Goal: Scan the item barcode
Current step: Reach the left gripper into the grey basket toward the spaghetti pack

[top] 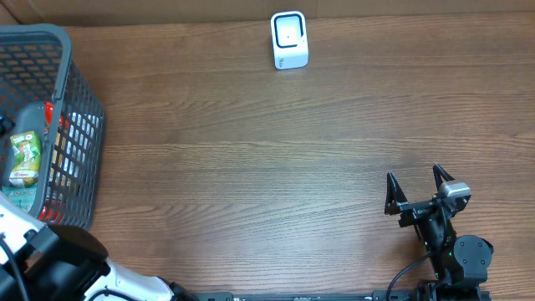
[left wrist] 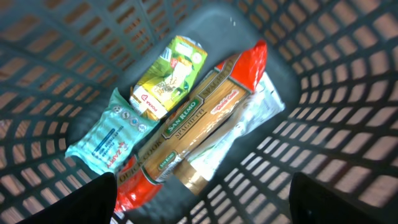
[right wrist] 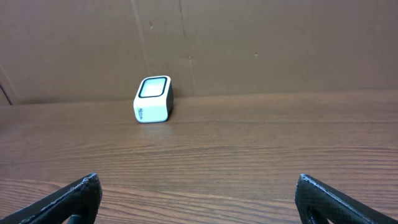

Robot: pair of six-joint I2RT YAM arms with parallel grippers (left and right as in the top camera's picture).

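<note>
Plainly, pasta pack [left wrist: 199, 127] reads "SAN REMO SPAGHETTI"; left end effector [left wrist: 203, 190] spread, right end effector [right wrist: 198, 182] spread.

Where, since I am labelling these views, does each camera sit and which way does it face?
Overhead: above the table, looking down on basket, scanner, left arm, right arm.
Left wrist: over the basket, looking down at spaghetti pack, green pack; left fingers at bottom.
Right wrist: low over the table, facing scanner; right fingers at bottom.
Shared: overhead and right wrist show the scanner.
</note>
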